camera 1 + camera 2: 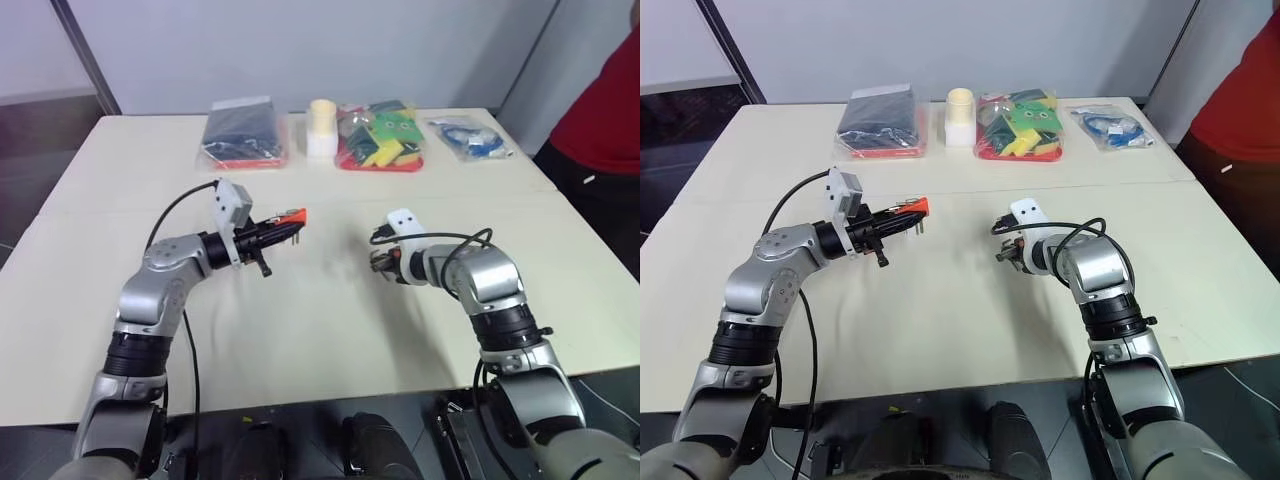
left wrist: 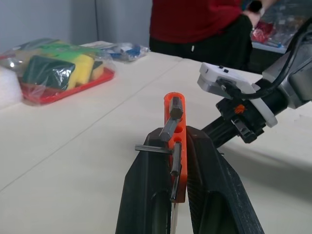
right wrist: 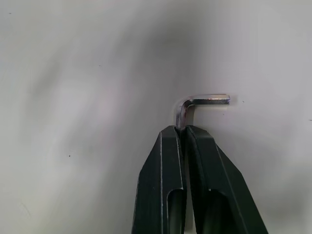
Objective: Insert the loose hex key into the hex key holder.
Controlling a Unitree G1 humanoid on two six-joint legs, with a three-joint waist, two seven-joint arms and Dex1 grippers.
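The orange-red hex key holder (image 2: 174, 127), with short grey keys sticking out of it, is held above the table at centre left by my left gripper (image 2: 173, 136), which is shut on it; its orange tip (image 1: 292, 216) points toward the right arm. The loose hex key (image 3: 197, 104), a small bent metal rod, is pinched by its long leg between the shut fingers of my right gripper (image 3: 182, 129), close over the white tabletop. The right gripper (image 1: 380, 260) sits right of centre, a hand's width from the holder.
Along the table's far edge lie a dark bag (image 1: 240, 132), a pale cylinder (image 1: 321, 128), a red-edged bag of colourful items (image 1: 380, 135) and a bag with blue cable (image 1: 468, 138). A person in red (image 1: 605, 100) stands at the right.
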